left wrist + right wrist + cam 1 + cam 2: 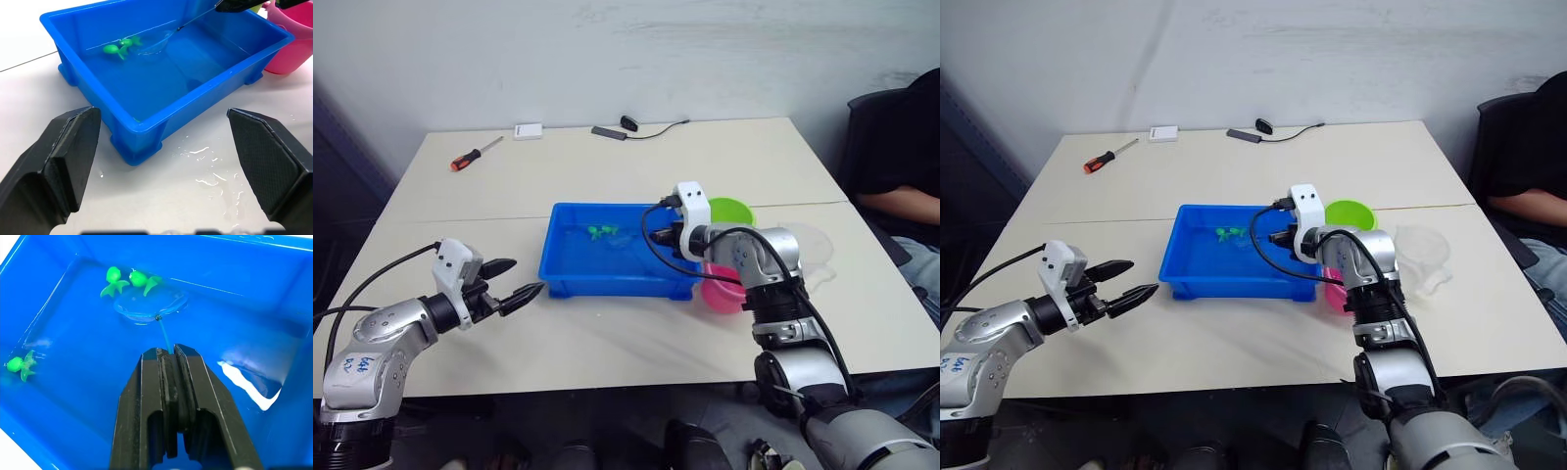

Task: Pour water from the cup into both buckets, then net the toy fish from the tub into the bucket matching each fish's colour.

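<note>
The blue tub stands mid-table with water in it. Three green toy fish float there: two by the net hoop, one apart. My right gripper hangs over the tub's right side, shut on the net's thin handle, with the hoop lying in the water. To the tub's right are the green bucket and, nearer, the pink bucket. The clear cup stands right of them. My left gripper is open, left of the tub, empty.
A red-handled screwdriver, a white box and a black cable lie at the table's far edge. A person sits at the right. Water drops wet the table in front of the tub.
</note>
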